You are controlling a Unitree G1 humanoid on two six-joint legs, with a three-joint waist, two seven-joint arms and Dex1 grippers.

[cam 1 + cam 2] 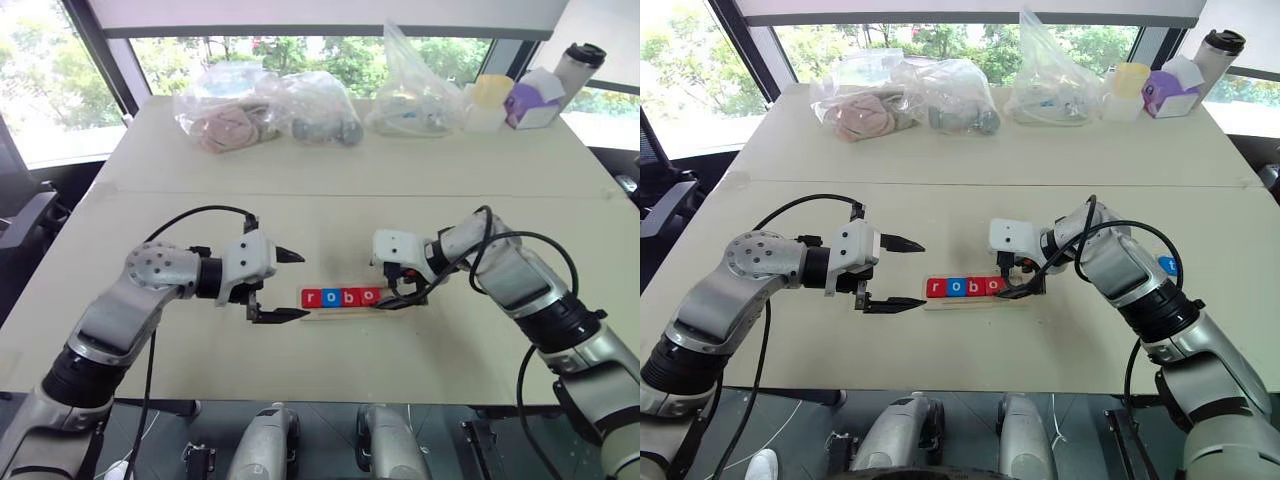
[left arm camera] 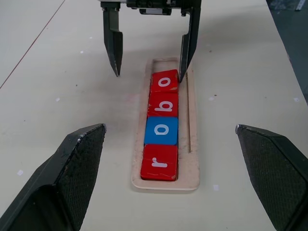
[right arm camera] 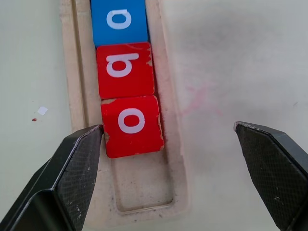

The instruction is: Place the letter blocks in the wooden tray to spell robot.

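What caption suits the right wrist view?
Open right gripper over wooden tray holding blocks o, b, o; last slot empty.

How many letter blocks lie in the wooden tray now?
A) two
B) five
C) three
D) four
D: the wooden tray holds four letter blocks, reading r, o, b, o, and the slot at its end near the right hand is bare.

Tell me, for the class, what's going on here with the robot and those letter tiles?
The robot is spelling "robot" in a wooden tray. Four blocks sit in it: red r, blue o, red b, red o. The last slot is empty. The right gripper is open at that end, one finger beside the red o; the left gripper hovers open at the r end, holding nothing.
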